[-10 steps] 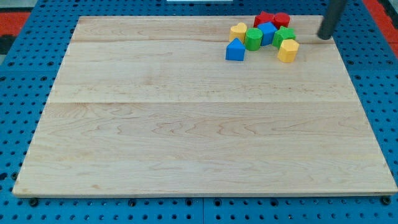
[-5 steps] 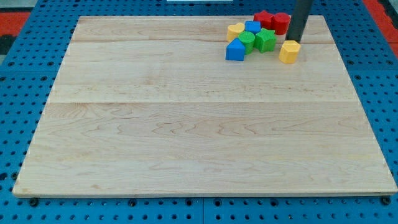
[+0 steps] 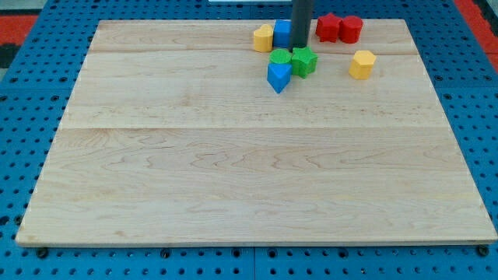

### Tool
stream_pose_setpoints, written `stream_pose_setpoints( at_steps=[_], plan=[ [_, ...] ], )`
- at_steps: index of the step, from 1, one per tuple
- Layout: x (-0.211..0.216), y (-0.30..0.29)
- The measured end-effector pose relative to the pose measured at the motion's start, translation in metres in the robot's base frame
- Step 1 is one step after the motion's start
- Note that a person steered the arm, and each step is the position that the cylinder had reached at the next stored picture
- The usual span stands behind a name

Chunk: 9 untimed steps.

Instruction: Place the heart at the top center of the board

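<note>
The yellow heart (image 3: pixel 263 37) lies near the board's top edge, a little right of centre. A blue block (image 3: pixel 282 33) touches its right side. My tip (image 3: pixel 299 48) stands just right of that blue block and right above two green blocks, a round one (image 3: pixel 280 57) and a star-like one (image 3: pixel 304 60). The rod rises out of the view's top and hides part of the blue block. A second blue block (image 3: pixel 278 75), with a pointed shape, sits below the round green one.
A red star (image 3: pixel 327 27) and a red cylinder (image 3: pixel 350 29) sit side by side near the top edge, right of the rod. A yellow hexagonal block (image 3: pixel 362 64) lies alone below them. The wooden board (image 3: pixel 233 171) rests on a blue pegboard.
The rod has swept left from the board's top right. It pushed the yellow heart, both blue blocks and both green blocks left. The red blocks and the yellow hexagon stayed behind.
</note>
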<state>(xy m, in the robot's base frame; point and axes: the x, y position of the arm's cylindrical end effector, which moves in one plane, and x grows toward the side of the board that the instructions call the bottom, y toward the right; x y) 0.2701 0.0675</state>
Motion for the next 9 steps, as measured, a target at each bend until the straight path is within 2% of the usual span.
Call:
stream_pose_setpoints(
  at_steps=[2,3,4,6,7,8,9],
  plan=[
    [-0.031,-0.016],
    [-0.031,-0.022],
    [-0.033,-0.081],
    [0.011,-0.124],
    [-0.019,-0.146],
    [-0.038,-0.14],
    [-0.038,-0.158]
  ],
)
